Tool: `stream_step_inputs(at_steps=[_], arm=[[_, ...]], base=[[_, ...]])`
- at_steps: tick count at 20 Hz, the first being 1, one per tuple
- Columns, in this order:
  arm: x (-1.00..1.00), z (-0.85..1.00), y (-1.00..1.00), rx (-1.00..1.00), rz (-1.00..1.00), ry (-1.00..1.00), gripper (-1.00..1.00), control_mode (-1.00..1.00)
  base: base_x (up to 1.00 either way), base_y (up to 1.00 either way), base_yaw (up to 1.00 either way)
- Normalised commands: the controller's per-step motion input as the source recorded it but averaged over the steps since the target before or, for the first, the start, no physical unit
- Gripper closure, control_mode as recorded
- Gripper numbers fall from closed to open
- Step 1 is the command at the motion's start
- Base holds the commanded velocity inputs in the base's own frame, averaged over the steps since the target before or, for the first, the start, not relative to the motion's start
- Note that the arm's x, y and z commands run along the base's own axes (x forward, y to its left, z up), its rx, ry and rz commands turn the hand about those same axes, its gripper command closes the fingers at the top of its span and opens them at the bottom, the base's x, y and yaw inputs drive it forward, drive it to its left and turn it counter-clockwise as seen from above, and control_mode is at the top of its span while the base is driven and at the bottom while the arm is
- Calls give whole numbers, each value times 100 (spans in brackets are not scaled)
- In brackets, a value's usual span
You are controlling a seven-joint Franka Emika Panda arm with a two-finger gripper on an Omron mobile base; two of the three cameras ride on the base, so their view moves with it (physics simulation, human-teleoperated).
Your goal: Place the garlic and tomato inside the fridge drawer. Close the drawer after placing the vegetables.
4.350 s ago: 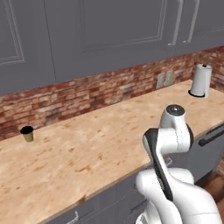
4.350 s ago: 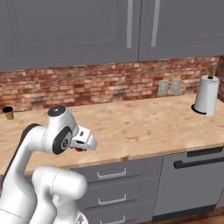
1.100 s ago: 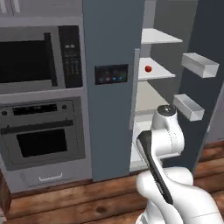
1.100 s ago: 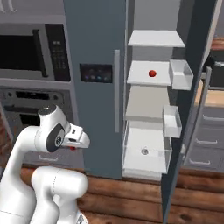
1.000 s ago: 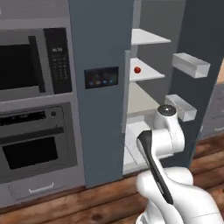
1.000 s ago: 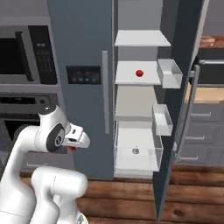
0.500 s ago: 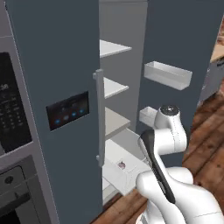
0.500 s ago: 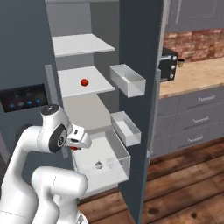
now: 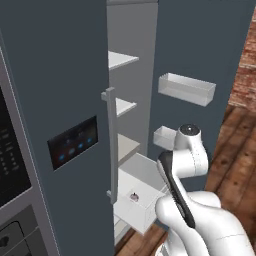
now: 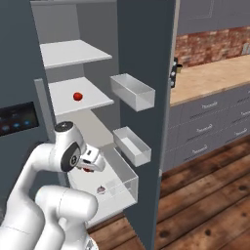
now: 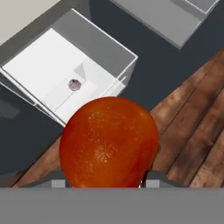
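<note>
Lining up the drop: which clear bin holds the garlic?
The fridge drawer, lowest and pulled out, garlic on its white bottom; the door trays hang higher.

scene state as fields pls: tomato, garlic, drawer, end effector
tomato: gripped, not yet in the drawer
garlic: lying on the drawer's white bottom
fridge drawer: pulled out, open
end effector: shut on the tomato, close to the drawer
fridge door: open
other: small red round item on a shelf above
</note>
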Motion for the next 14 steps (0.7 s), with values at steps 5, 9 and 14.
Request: stream_step_inputs(at_steps=[5, 9, 14], arm=[[100, -87, 3, 6, -1, 42, 100, -100], [100, -99, 5, 5, 0, 35, 100, -100], [91, -98, 11, 0, 0, 6, 100, -100]], base=[[0, 0, 0], [0, 0, 0], [0, 0, 0]])
